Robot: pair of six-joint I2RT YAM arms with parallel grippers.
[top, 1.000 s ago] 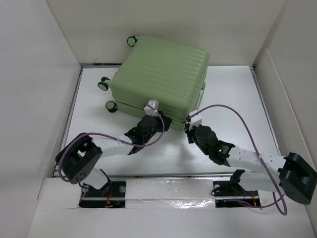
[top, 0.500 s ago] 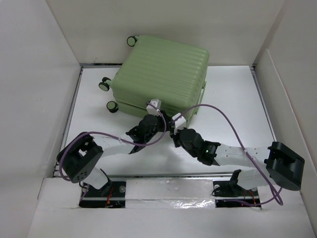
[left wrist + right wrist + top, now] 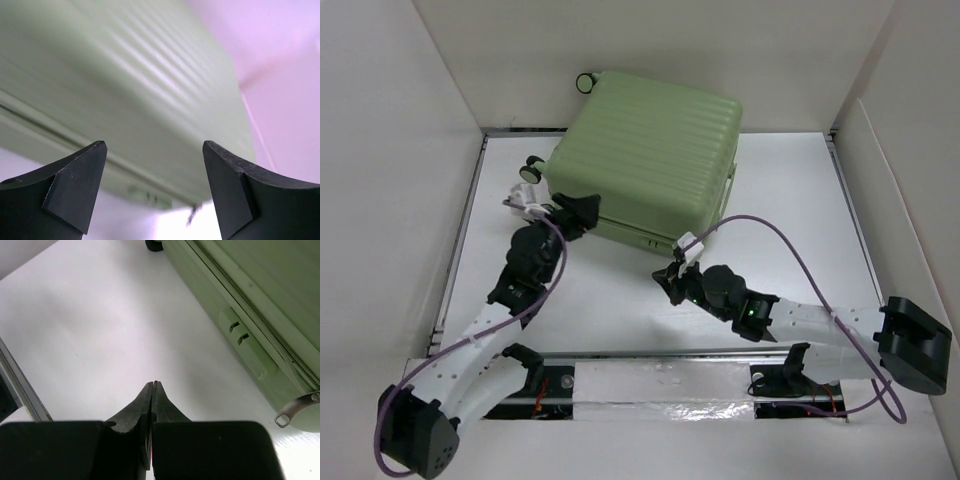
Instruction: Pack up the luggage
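Green luggage (image 3: 645,160) sits before wide-apart left hand (image 3: 578,216), near pinched-together right hand (image 3: 666,276).

- I count one case (image 3: 650,150).
- I see three of its wheels: far wheel (image 3: 585,82), middle wheel, near wheel (image 3: 530,171).
- I have two grippers: left gripper (image 3: 583,212), right gripper (image 3: 664,275).

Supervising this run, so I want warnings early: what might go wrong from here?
The open left pincer faces the ribbed shell of the closed luggage; pressing on may slide it rather than grip. The right pincer is shut, short of the zipper pull; arriving shut, it would likely knock that aside.
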